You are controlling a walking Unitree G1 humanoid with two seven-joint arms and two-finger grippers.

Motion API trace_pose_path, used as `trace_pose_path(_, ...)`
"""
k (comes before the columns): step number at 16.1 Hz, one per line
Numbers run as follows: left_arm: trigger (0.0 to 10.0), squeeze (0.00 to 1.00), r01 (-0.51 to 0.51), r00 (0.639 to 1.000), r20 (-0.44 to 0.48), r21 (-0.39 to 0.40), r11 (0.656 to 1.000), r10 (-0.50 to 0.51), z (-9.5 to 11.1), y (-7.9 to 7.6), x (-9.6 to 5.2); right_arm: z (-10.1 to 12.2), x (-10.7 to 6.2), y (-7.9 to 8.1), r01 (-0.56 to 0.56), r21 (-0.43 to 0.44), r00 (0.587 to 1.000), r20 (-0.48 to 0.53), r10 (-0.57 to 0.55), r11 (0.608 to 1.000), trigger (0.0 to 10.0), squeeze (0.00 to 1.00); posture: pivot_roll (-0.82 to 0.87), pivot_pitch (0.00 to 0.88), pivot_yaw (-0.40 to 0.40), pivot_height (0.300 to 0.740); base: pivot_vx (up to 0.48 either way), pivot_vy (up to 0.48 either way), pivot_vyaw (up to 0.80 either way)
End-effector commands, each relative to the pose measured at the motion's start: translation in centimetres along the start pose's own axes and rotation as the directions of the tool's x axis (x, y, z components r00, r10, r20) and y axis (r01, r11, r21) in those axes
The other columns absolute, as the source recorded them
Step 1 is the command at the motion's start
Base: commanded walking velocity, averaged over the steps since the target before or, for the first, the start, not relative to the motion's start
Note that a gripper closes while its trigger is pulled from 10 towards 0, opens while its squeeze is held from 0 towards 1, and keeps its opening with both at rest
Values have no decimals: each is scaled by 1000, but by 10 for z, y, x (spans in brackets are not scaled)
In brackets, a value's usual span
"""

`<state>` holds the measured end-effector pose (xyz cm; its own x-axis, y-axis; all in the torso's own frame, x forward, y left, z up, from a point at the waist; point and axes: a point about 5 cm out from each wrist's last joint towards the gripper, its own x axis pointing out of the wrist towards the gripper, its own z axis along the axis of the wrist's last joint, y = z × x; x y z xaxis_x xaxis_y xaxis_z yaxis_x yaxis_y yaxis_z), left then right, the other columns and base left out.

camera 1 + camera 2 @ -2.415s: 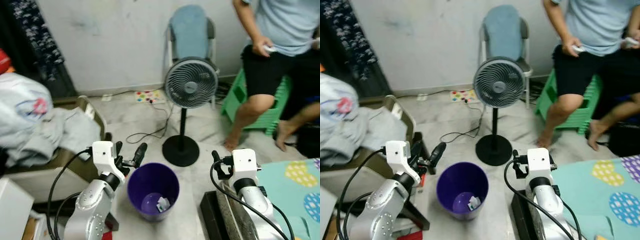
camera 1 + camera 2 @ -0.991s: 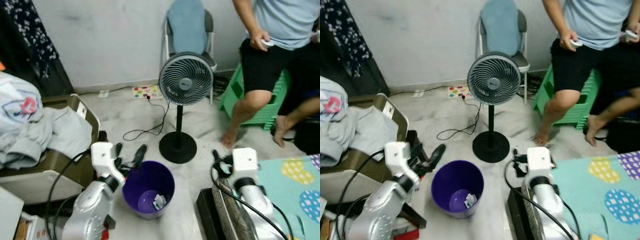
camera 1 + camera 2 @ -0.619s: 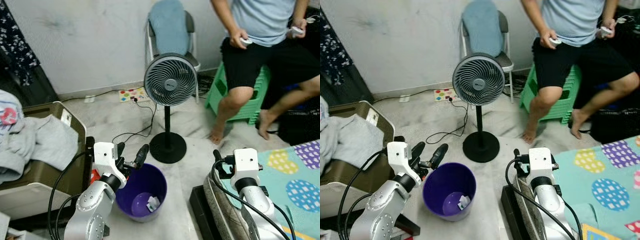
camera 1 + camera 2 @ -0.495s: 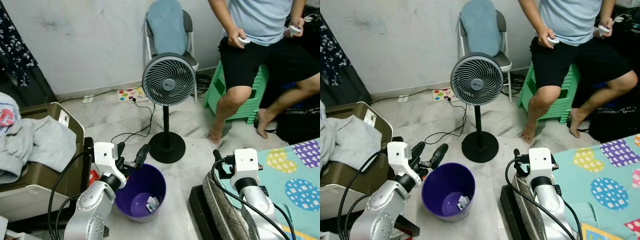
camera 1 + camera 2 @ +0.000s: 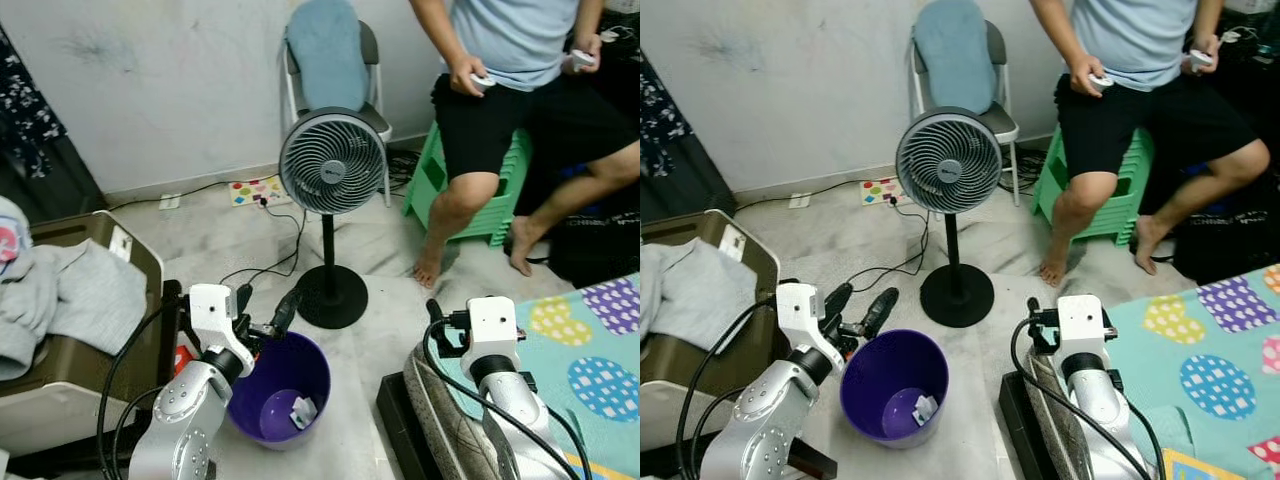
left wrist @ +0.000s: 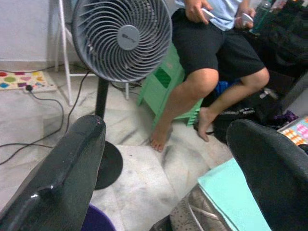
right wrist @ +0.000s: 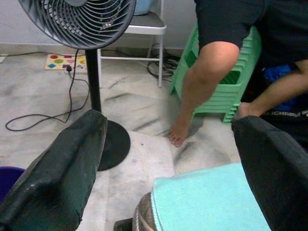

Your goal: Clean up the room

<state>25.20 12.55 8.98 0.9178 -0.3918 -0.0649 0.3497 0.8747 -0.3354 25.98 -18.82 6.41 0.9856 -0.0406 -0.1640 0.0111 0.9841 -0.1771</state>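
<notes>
A purple bin [image 5: 280,385] stands on the floor just before me, with a white scrap [image 5: 301,409] lying in its bottom. My left gripper [image 5: 265,308] is open and empty, held level over the bin's left rim, its fingers [image 6: 72,163] spread wide in the left wrist view. My right gripper [image 7: 168,125] is open too with nothing between its fingers. It is held out over the near end of the mattress [image 5: 445,420], right of the bin.
A standing fan [image 5: 332,160] with a round black base [image 5: 331,296] and a loose cable stands right behind the bin. A person [image 5: 520,70] sits on a green stool [image 5: 470,185] at the back right. Grey clothes [image 5: 85,290] lie on a brown box at the left.
The whole view has shifted as I move, so the fan and the clothes pile sit further left. Both arms keep the same pose with open fingers.
</notes>
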Motion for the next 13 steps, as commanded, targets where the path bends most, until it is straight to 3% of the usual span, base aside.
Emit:
trace_pose_path(1, 10000, 0, -2, 1000, -2, 6, 1000, 2, 1, 1, -1, 0, 0, 1, -5, 8, 1000, -5, 5, 1000, 10000, 0, -143, 0, 74, 740, 0, 0, -800)
trace_pose_path(13, 10000, 0, -4, 1000, -3, 2, 1000, 4, 1, 2, -1, -1, 0, 1, -6, 10, 1000, -5, 6, 1000, 10000, 0, -144, 0, 76, 740, 0, 0, -800)
